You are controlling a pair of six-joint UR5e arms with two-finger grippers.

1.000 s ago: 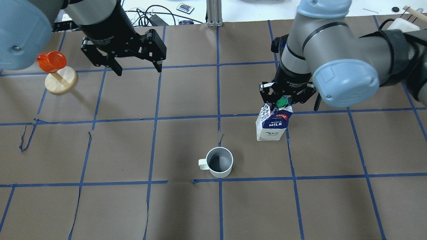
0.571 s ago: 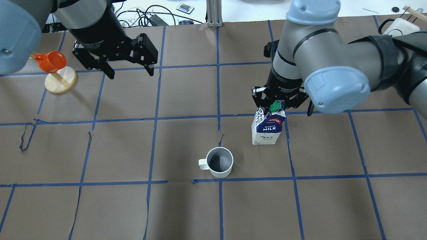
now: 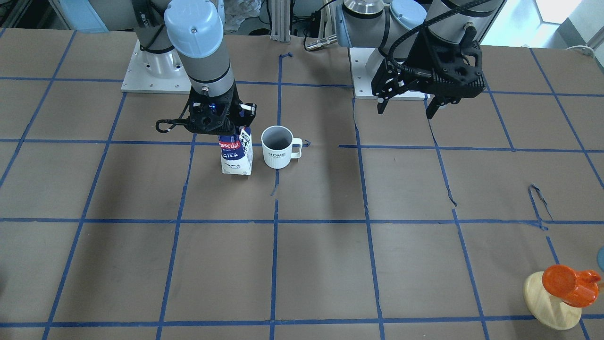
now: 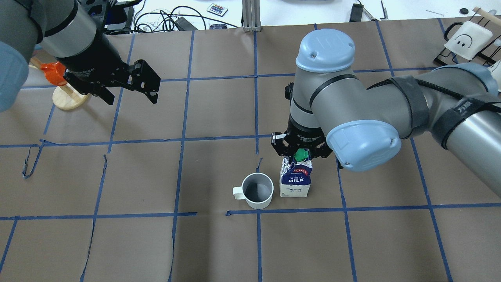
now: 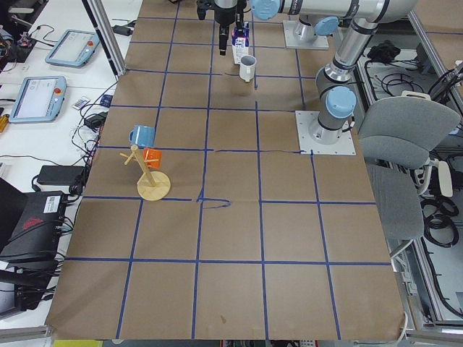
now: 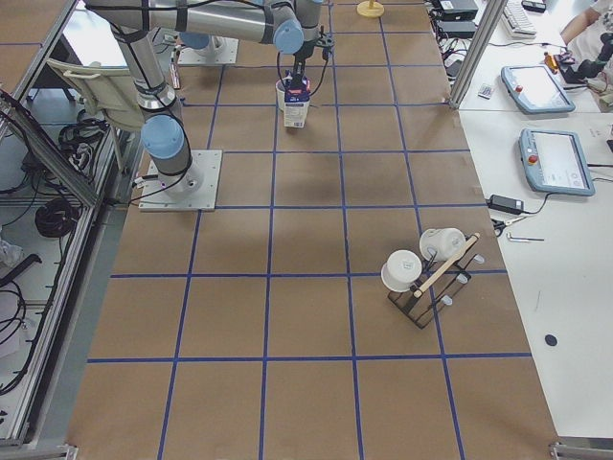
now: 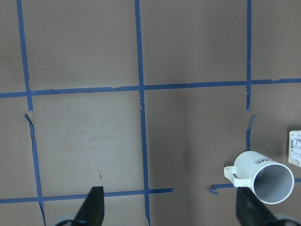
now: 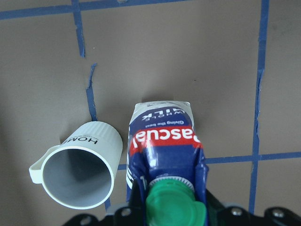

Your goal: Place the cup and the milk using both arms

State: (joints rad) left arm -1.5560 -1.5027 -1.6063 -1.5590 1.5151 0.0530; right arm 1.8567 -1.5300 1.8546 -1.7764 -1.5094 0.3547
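Observation:
The white cup (image 4: 257,191) stands upright near the table's middle, with "HOME" on its side (image 3: 277,147). The blue and white milk (image 4: 296,180) is upright close beside it, on its right in the overhead view, with a narrow gap between them (image 8: 164,141). My right gripper (image 4: 299,153) is shut on the milk's top, around the green cap. I cannot tell whether the milk's base touches the table. My left gripper (image 4: 131,98) is open and empty, high over the far left of the table. Its wrist view shows the cup (image 7: 263,176) at lower right.
A wooden mug tree (image 4: 70,96) with an orange cup (image 4: 53,72) stands at the far left, just behind my left gripper. A black rack with white mugs (image 4: 467,37) is at the far right corner. Blue tape lines grid the brown table (image 4: 117,250).
My right gripper has carried the milk toward the robot and leftward, to right beside the cup. My left gripper has drawn back to the left, toward the mug tree, still open.

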